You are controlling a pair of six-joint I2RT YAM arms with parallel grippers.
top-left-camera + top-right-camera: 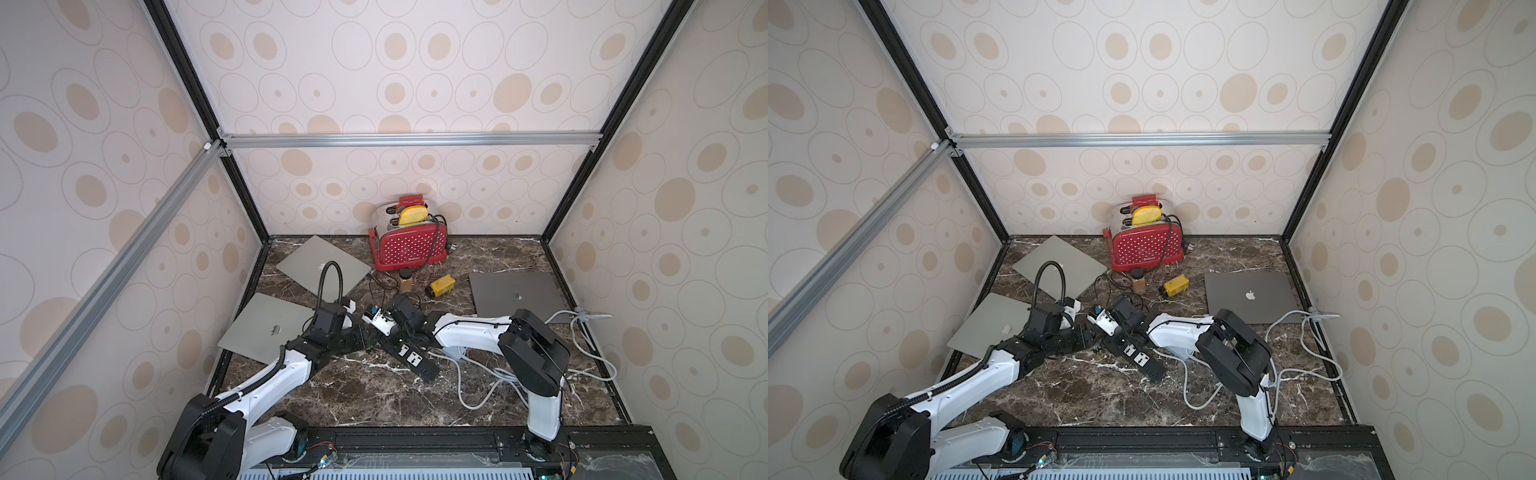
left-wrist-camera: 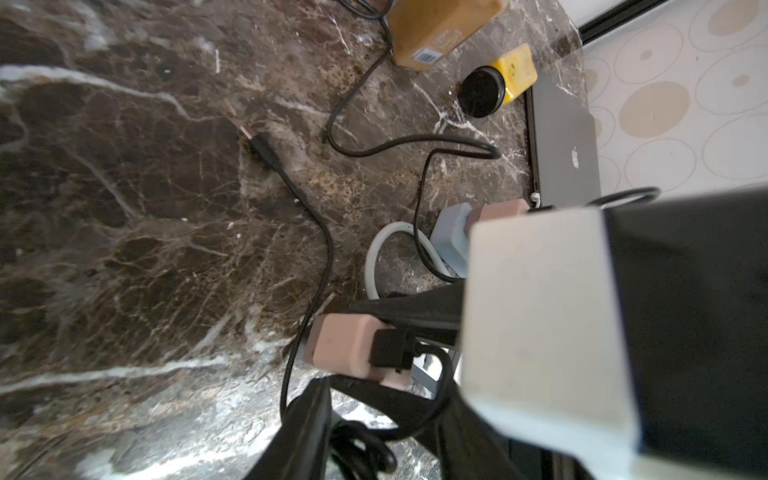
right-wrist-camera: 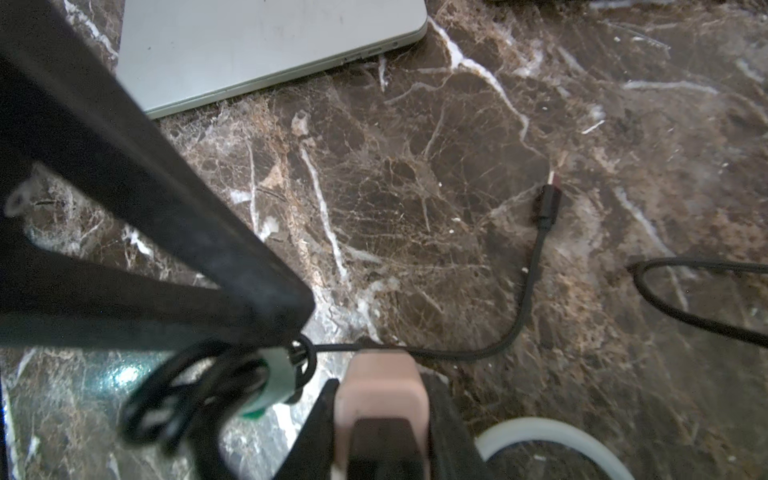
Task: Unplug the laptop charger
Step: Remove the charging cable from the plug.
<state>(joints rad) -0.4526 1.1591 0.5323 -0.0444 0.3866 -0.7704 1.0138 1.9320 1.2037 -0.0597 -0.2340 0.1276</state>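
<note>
You face circle-patterned walls (image 1: 395, 83), silver rail (image 1: 411, 139) at twelve o'clock, dark marble top (image 1: 353, 395) at six, black posts (image 1: 187, 70) at ten and two.

- Top views: bright, even, diffuse light; pale walls (image 1: 415, 83) slightly washed; faint soft shadows under the arms (image 1: 291, 365) on the marble tabletop (image 1: 353, 399); straight frame rails (image 1: 411, 139) splay toward the corners.
- Left wrist view: dimmer; white sheen on the marble; near white block (image 2: 540, 311) and left gripper (image 2: 422, 282) blurred.
- Right wrist view: near black bar (image 3: 145, 199) out of focus; small bright glint on the marble near it.
</note>
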